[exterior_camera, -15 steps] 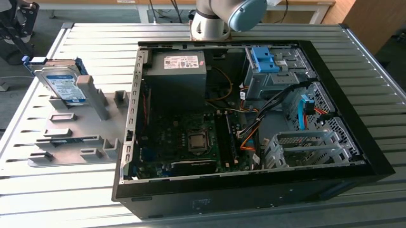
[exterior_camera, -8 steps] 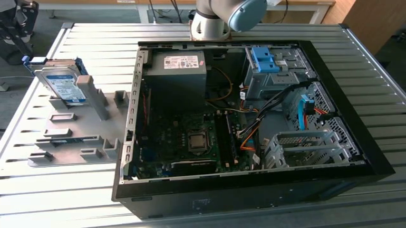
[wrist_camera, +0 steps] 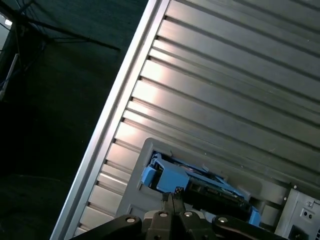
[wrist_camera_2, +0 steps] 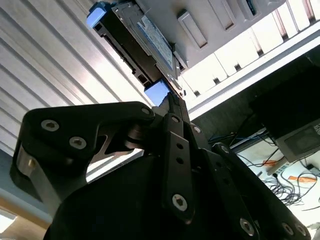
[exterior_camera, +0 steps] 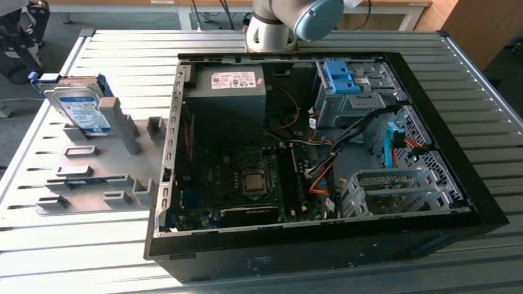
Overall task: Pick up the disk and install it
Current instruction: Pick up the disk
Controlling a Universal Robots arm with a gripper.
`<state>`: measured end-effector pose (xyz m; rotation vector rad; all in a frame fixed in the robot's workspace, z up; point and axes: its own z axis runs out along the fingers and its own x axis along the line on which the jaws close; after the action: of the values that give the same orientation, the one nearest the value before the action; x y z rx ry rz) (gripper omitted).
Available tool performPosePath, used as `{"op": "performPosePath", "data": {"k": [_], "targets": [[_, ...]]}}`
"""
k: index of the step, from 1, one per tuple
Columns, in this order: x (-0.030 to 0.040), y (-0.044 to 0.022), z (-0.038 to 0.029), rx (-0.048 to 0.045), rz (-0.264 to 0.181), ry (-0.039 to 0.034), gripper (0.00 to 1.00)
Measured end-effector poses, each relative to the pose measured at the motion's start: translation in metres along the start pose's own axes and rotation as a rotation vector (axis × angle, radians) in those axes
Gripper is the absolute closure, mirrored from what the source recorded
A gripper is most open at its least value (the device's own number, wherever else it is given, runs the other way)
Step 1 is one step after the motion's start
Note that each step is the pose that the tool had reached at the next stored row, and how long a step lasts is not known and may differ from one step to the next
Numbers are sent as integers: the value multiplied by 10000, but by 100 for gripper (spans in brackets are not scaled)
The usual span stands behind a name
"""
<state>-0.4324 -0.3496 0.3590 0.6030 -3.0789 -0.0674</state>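
Just ahead of tool (wrist_camera_2: 172,99), disk (wrist_camera_2: 152,37)

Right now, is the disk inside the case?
No, the disk stands in the grey fixture outside the open case, on the exterior view's left.

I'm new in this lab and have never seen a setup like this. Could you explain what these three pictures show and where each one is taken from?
One robot arm works over a slatted metal table. The exterior view comes from a camera off the arm, looking down. It shows an open computer case lying on the table. Toward that view's left, a grey holder carries the disk, a silver drive in blue rails, standing tilted. The two wrist views come from cameras riding on the arm. Both look past the black gripper toward that same disk. The gripper's fingers look closed together and hold nothing. The disk sits in its holder, not yet picked up.
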Motion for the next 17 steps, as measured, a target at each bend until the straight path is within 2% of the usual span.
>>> {"op": "performPosePath", "data": {"k": [3, 17], "targets": [[0, 0, 0, -2, -273, 11, 89], [0, 0, 0, -2, -359, 15, 89]]}}
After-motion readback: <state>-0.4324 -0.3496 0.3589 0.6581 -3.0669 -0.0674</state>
